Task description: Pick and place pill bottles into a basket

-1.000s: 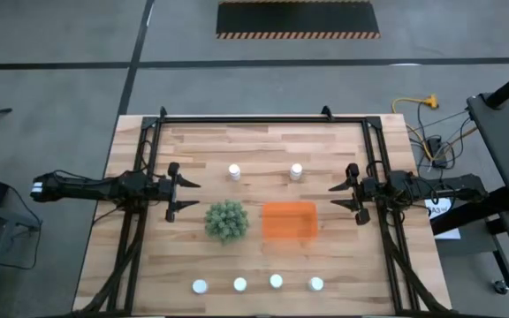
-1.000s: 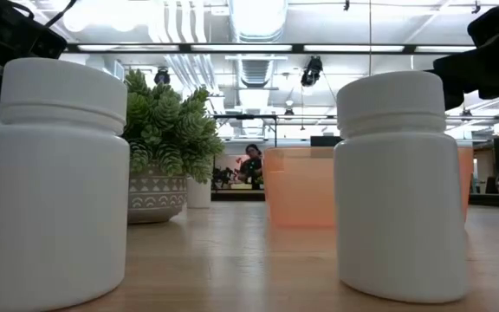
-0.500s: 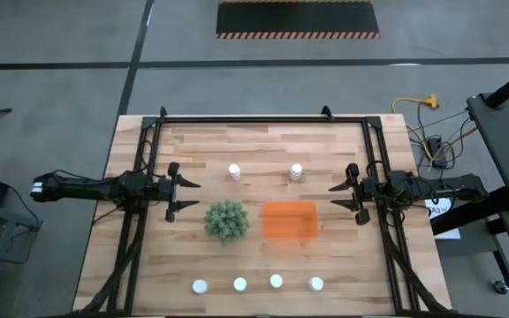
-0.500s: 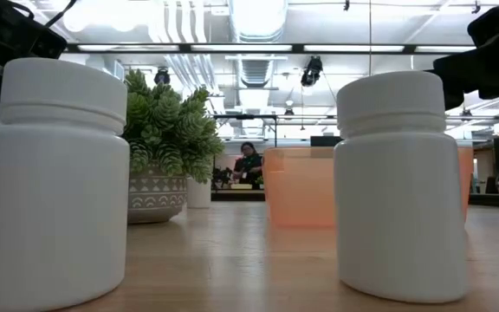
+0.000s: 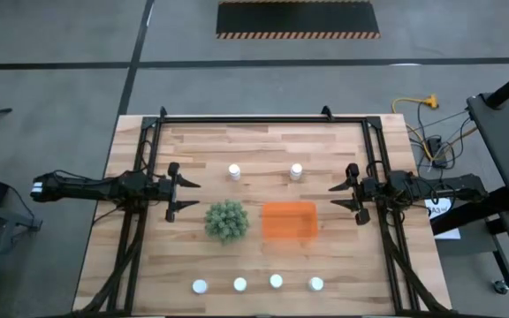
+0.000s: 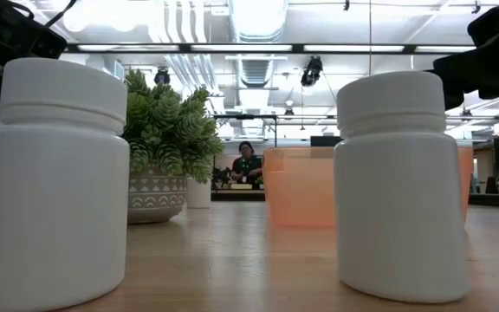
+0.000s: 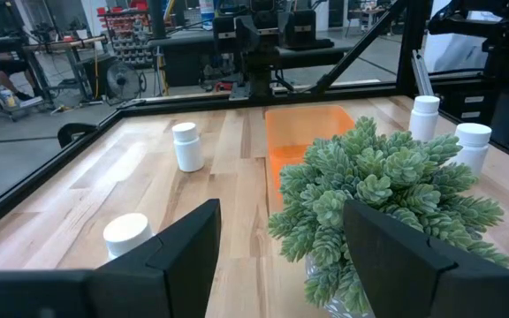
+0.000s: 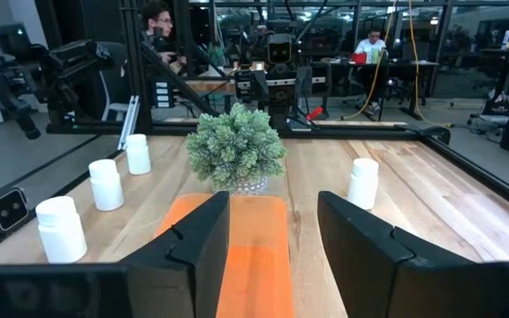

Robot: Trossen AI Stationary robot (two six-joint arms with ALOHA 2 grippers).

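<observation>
The orange basket (image 5: 289, 221) sits mid-table beside a round green plant (image 5: 226, 220). Two white pill bottles (image 5: 234, 171) (image 5: 296, 171) stand upright on the far side of them. A row of several more bottles (image 5: 239, 284) stands along the near edge, and two of these loom large in the low view (image 6: 55, 182) (image 6: 401, 182). My left gripper (image 5: 182, 190) (image 7: 281, 212) hovers open at the table's left and points toward the plant. My right gripper (image 5: 343, 193) (image 8: 272, 201) hovers open at the right and points toward the basket (image 8: 232, 238). Neither has anything between its fingers.
A dark metal frame (image 5: 263, 118) runs around the table top, and its side rails pass under both arms. Bare wood lies between the basket and the near row of bottles. People sit in the room beyond the table (image 6: 247, 162).
</observation>
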